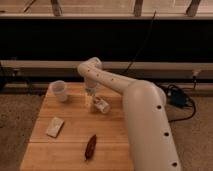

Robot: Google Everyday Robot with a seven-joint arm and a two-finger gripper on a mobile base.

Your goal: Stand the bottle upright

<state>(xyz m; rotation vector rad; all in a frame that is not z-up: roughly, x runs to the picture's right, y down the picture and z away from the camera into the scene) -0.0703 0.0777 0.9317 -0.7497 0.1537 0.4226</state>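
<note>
The bottle (101,105) is small and clear with a pale label. It lies on its side near the back middle of the wooden table (70,140). My gripper (90,99) hangs down from the white arm and sits right at the bottle's left end, touching or almost touching it. The arm's elbow (90,67) is above the table's back edge. The arm's thick body covers the table's right side.
A white cup (59,90) stands at the back left. A pale flat bar (55,126) lies at the front left. A brown elongated object (91,146) lies near the front middle. A dark wall and rail run behind the table.
</note>
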